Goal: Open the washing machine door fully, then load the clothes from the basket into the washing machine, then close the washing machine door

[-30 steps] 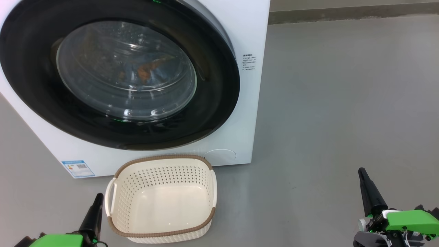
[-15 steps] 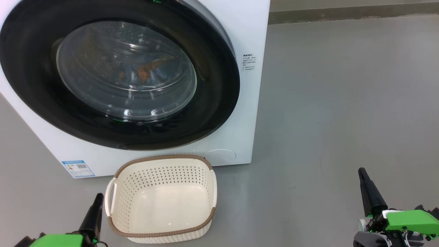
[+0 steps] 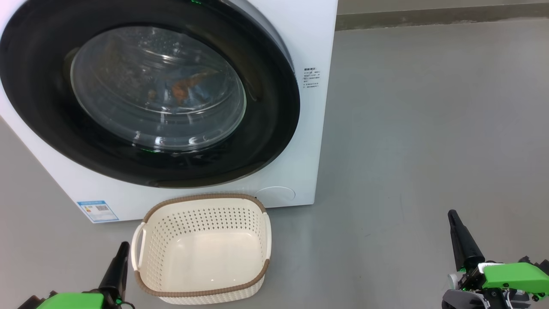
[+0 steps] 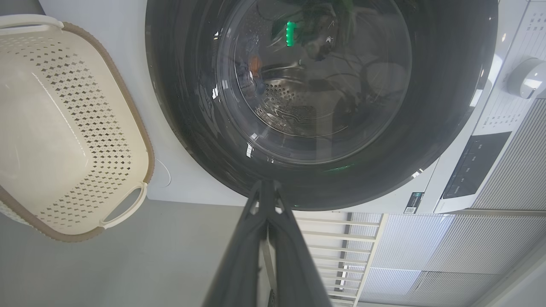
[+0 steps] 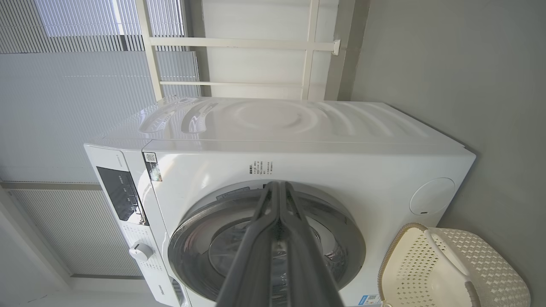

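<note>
Washing machine door (image 3: 158,90) sits shut against the white washing machine (image 3: 309,34), filling the head view from 9 to 12 o'clock. Blue and orange clothes (image 3: 184,88) show through its glass. Toward 6 o'clock the basket (image 3: 201,214) stands on the grey floor (image 3: 429,128) just in front of the machine, its bare bottom showing. Left gripper (image 3: 123,248) at 7 o'clock and right gripper (image 3: 452,217) at 4 o'clock have their fingers pressed together, holding nothing.
</note>
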Tool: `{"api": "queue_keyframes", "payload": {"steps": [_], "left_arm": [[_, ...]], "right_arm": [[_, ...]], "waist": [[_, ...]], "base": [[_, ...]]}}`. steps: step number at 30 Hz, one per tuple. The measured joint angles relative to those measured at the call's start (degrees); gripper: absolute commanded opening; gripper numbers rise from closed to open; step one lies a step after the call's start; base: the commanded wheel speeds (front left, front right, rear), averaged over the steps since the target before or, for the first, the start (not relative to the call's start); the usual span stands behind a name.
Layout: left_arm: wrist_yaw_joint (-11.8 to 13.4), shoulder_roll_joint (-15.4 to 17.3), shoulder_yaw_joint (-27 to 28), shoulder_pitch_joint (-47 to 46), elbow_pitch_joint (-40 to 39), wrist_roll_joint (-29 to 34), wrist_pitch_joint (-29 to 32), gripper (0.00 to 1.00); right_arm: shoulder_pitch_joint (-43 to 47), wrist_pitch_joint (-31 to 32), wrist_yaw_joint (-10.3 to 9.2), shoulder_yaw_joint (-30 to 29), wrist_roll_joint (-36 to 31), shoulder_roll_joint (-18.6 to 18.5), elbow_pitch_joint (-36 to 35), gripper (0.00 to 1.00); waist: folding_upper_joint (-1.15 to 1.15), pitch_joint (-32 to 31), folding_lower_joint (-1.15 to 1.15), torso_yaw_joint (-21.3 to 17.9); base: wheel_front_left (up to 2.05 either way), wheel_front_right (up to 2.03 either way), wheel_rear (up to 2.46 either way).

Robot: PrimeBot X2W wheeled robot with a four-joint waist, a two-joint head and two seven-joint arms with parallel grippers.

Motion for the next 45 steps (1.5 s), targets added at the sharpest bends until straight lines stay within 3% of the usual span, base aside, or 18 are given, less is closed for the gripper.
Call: {"api": "queue_keyframes", "payload": {"steps": [45], "left_arm": [[0.0, 0.0, 0.0, 0.0, -0.01, 0.0, 0.0, 0.0]], "right_arm": [[0.01, 0.0, 0.0, 0.0, 0.0, 0.0, 0.0, 0.0]], "waist": [[0.0, 0.0, 0.0, 0.0]], "base": [[0.0, 0.0, 0.0]]}}
